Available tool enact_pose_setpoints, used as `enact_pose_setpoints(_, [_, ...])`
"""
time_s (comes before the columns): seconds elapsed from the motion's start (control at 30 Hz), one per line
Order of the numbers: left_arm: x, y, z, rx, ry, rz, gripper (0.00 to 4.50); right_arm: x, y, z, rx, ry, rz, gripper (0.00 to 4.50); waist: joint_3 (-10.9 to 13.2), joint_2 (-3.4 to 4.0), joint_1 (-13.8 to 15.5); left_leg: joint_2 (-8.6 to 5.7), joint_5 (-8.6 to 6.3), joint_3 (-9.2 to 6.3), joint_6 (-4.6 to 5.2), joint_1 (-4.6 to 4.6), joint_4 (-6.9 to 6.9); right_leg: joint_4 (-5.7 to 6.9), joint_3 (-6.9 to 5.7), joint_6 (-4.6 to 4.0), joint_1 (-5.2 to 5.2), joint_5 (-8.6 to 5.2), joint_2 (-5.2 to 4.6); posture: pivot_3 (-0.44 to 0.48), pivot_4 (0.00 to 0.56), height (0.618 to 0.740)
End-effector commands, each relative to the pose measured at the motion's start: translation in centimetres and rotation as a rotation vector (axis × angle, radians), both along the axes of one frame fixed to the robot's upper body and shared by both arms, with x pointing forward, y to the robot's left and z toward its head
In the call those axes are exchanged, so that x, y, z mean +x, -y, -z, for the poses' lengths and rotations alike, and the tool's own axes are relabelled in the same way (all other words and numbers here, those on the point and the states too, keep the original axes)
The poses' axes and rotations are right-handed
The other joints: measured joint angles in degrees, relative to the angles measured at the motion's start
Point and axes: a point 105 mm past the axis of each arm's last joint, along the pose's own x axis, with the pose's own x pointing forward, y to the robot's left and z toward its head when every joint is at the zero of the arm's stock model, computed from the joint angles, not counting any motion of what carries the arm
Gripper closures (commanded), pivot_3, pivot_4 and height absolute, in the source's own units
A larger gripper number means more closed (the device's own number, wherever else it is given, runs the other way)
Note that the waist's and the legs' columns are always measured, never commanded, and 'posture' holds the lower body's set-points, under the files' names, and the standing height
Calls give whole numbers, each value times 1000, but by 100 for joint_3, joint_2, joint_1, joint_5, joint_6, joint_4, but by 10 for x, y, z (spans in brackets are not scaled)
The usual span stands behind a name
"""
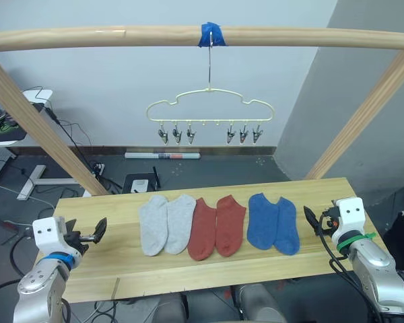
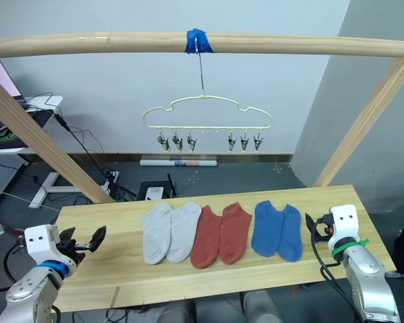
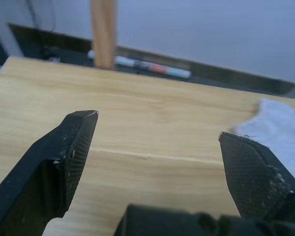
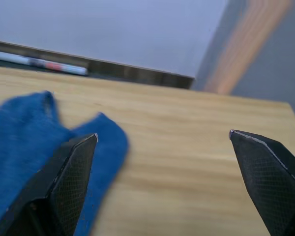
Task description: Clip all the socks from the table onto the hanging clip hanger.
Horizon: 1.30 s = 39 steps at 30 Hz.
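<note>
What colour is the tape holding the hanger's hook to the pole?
Blue: the tape wraps the pole, clearest in the left eye view.

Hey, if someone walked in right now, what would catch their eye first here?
Probably the socks: grey, rust red and blue pairs side by side across the middle of the table. Above them, the clip hanger hangs bare from a taped wooden pole.

Blue sock (image 4: 19, 147) blurred and cut off at the left and bottom frame edges; grey sock (image 3: 280, 125) blurred, cut off at right edge; hanger clips (image 1: 209, 134) too small to tell jaws' state.
</note>
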Motion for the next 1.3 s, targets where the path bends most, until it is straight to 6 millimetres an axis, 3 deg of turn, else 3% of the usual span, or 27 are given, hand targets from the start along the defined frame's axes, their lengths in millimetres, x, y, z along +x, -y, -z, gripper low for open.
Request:
enact_pose_setpoints(0.03, [12, 21, -54, 18, 163, 130, 72, 2, -64, -51, 125, 87, -333, 0, 3, 0, -10, 0, 0, 0, 0, -2, 0, 1, 2, 0, -2, 0, 0, -130, 141, 740])
enact_pose_setpoints(0.1, [24, 45, -75, 11, 237, 217, 72, -3, -95, -74, 175, 117, -503, 0, 5, 0, -17, 1, 0, 0, 1, -1, 1, 4, 2, 1, -2, 1, 1, -130, 141, 740])
enact_pose_setpoints(0.23, [48, 78, -98, -4, 314, 278, 72, -14, -131, -111, 236, 196, -725, 0, 0, -7, 5, 0, 2, -2, 1, -1, 5, 0, -2, 7, 7, 4, 2, -150, 139, 740])
enact_pose_setpoints(0.5, [83, 126, -118, -46, 406, 350, 72, -12, -159, -137, 230, 255, -875, 0, 0, -9, -44, 0, 1, -7, 2, -28, 6, -3, -2, 52, -9, 25, 7, -179, 150, 740])
enact_pose_setpoints(0.63, [91, 134, -126, -40, 446, 370, 72, -9, -172, -142, 225, 276, -909, 0, 0, -9, -73, 1, 1, -10, 3, -22, 11, 0, -3, 54, -4, 27, 11, -181, 156, 740])
enact_pose_setpoints(0.8, [100, 136, -127, -34, 454, 365, 1169, -6, -181, -144, 232, 287, -937, 0, 0, -8, -148, 1, 1, -11, 3, -31, 23, -1, -3, 57, -4, 29, 11, -182, 157, 740])
enact_pose_setpoints(1.1, [116, 148, -127, -51, 471, 364, 1169, 1, -194, -157, 237, 342, -972, 0, 2, -7, -158, 1, 1, -15, 3, -37, 56, 7, -3, 72, -1, 39, 11, -188, 163, 740])
enact_pose_setpoints(1.3, [124, 143, -125, -42, 495, 304, 1169, 6, -203, -164, 230, 375, -994, 0, 2, -6, -215, 0, 1, -13, 3, -40, 78, 4, 2, 86, 4, 51, 12, -196, 161, 740])
